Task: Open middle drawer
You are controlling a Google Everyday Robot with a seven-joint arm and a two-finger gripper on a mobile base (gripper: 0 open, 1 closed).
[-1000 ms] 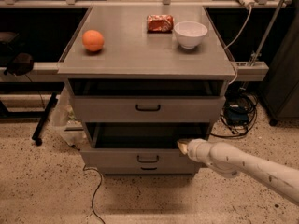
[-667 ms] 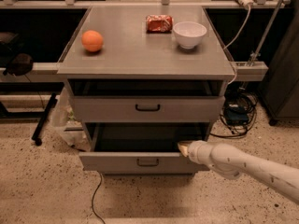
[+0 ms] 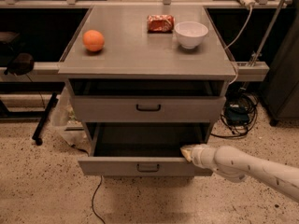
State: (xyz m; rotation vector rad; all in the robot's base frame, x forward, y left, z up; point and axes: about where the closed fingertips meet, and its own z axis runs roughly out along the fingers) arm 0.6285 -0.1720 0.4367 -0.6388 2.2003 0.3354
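Camera view looks down on a grey cabinet (image 3: 77, 108) standing on a speckled floor (image 3: 42, 185). The middle drawer (image 3: 117, 166), a flat grey front with a small black bar handle, is pulled well out toward the near side, and its dark inside is open to view. Above it, the upper drawer (image 3: 107, 108) is ajar, with a dark gap over its front.

The gripper (image 3: 187, 153) sits at the right end of the middle drawer's top edge, on the tip of a white arm (image 3: 252, 167) that reaches in from the near right. I cannot tell whether it is spread or pressed together.

On the tabletop (image 3: 140, 55) an orange (image 3: 93, 40) lies to the left. A red packet (image 3: 160, 23) lies far of centre, its print unreadable. A white bowl (image 3: 191, 34) stands just beside it on the right.
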